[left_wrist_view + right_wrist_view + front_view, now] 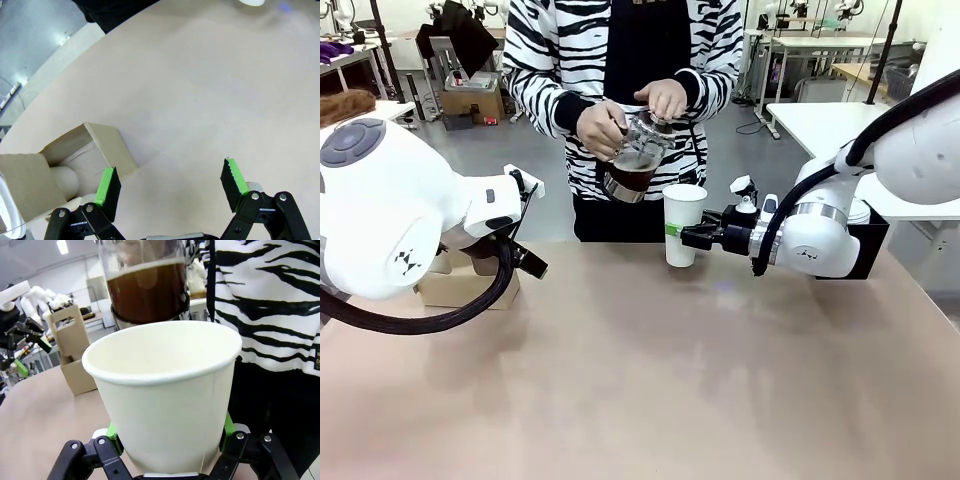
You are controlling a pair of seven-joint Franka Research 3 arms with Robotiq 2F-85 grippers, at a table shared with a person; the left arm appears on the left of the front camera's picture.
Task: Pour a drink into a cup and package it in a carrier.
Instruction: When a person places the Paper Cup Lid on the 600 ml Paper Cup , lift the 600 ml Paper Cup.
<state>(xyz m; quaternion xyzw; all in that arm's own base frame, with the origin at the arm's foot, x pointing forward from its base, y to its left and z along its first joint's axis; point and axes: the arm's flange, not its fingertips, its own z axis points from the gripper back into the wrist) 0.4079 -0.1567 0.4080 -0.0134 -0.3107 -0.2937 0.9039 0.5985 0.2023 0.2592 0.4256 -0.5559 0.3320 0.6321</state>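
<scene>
From the front, the right gripper (682, 233) clamps the cup (683, 222) near the table's (640, 380) far edge, and the left arm (390, 220) half-hides the carrier (460, 288); the left wrist view shows the left gripper (170, 187) spread wide and empty; the right wrist view crops the top of the pitcher (147, 285) holding the drink (147, 295).

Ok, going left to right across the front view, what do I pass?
carrier → pitcher of dark drink, held up by the person → cup → right gripper, shut on the cup from its right side
</scene>
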